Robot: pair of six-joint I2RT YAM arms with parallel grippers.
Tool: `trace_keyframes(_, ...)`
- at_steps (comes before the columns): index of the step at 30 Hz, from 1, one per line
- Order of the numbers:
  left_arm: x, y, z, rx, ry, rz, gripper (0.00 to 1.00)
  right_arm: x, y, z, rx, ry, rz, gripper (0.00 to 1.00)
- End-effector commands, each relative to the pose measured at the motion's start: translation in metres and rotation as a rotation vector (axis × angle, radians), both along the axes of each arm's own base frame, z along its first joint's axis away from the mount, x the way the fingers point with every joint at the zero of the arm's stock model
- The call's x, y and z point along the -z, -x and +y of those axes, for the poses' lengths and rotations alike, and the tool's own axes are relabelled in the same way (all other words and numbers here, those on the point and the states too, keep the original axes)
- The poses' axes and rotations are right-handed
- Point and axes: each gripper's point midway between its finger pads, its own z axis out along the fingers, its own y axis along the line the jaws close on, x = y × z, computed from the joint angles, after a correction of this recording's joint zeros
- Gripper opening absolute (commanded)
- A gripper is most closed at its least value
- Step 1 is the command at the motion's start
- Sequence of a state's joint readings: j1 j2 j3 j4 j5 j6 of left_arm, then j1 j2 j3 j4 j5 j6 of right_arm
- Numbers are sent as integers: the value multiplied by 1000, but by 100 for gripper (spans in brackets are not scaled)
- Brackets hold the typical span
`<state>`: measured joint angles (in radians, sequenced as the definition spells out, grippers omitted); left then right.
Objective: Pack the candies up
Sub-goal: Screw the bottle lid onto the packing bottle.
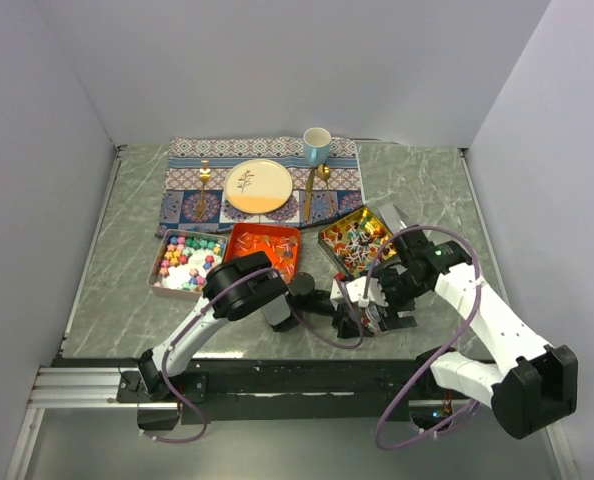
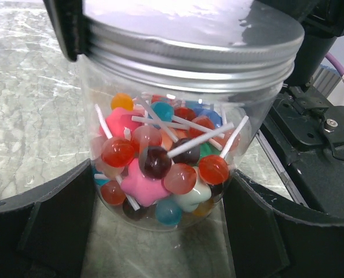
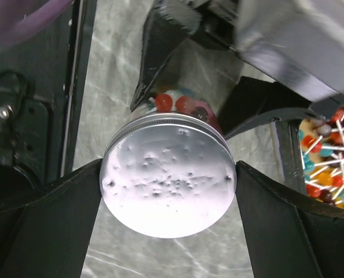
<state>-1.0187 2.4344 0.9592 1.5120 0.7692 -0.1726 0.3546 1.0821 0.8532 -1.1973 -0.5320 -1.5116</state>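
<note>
A clear jar full of round coloured candies on white sticks stands on the marble table, in front of the arms in the top view. Its silver screw lid is on top. My left gripper is shut on the jar's lower body, one finger on each side. My right gripper comes from above and is shut on the lid, with both fingers against its rim. Three tins of candies lie behind the jar: pastel lumps, red-orange wrapped ones and multicoloured ones with white ends.
A patterned placemat at the back holds a plate, three pieces of gold cutlery and a blue cup. White walls close in both sides. The multicoloured tin lies close beside my right gripper.
</note>
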Motion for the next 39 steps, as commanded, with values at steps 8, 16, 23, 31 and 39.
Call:
trace_keyframes(8,99,14,48,-128,-263,291,1,10,73,-11,262,144,534,83)
trace_keyframes(16,102,13,47,-130,-263,303,1,7,68,-32,198,196,380,100)
trace_keyframes(23,102,11,50,-131,-254,329,1,11,56,-66,112,292,181,100)
trace_keyframes(31,106,8,46,-129,-301,339,59,6,33,-48,211,266,299,100)
trace_keyframes(39,87,12,57,-169,-307,251,96,1,31,-42,168,238,310,100)
